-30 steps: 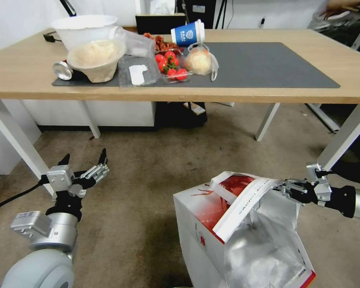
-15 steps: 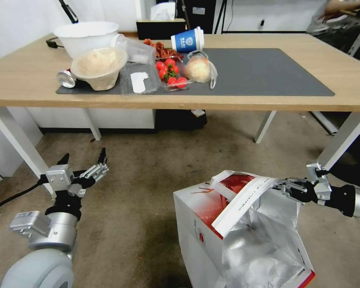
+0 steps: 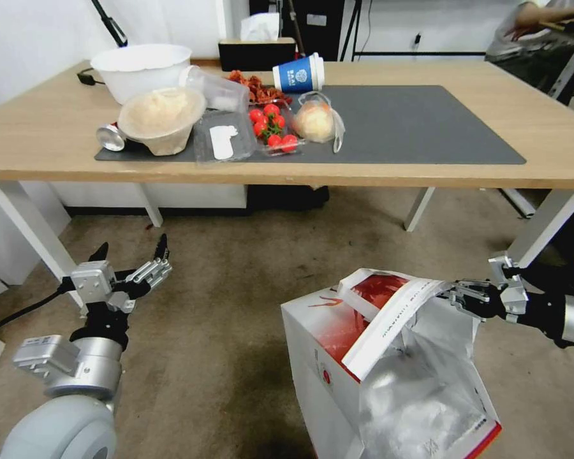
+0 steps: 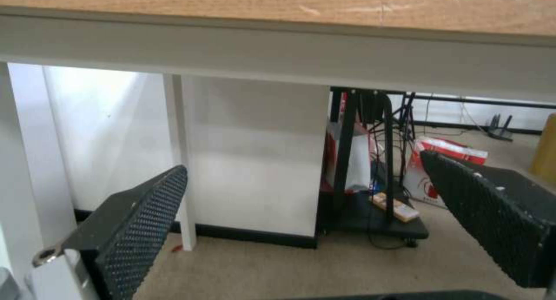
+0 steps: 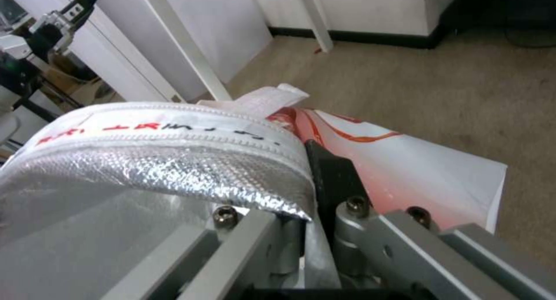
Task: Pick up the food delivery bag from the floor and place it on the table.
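Still right end effector clamps bag; camera higher.

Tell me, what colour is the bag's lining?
Silver foil, crinkled and shiny; the bag lining shows best in the right wrist view.

The table is partly covered by a dark grey mat; food containers are sitting there.

You've got a white tub far left, a paper bowl near it, cherry tomatoes, a bagged bun right of them, and a tipped blue cup behind, tissue box farthest.
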